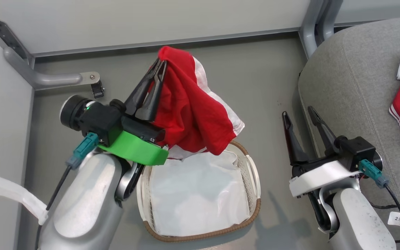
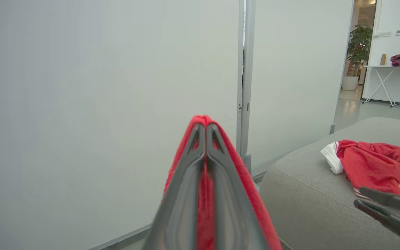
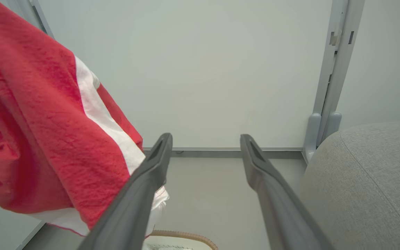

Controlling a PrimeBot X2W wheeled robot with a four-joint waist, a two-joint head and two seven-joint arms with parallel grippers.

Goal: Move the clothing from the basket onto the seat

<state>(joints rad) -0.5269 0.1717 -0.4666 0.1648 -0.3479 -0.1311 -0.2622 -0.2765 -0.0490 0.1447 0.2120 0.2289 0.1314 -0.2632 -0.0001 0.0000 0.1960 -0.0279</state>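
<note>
left gripper (image 1: 160,66) clamped on a fold of the red-and-white garment (image 1: 189,111), which hangs over the far rim of the basket (image 1: 252,215), right gripper (image 1: 298,113) spread and empty beside the seat (image 1: 352,69); carry step judged in hand, next move needs the right gripper to grip the garment before the left releases it.

Left gripper (image 1: 161,66) pinches a red-and-white garment (image 1: 193,107) above the basket (image 1: 252,173), right gripper (image 1: 299,114) spread beside the seat (image 1: 352,76)

Garment (image 1: 193,104) above basket (image 1: 253,180), left of seat (image 1: 352,80)
</note>
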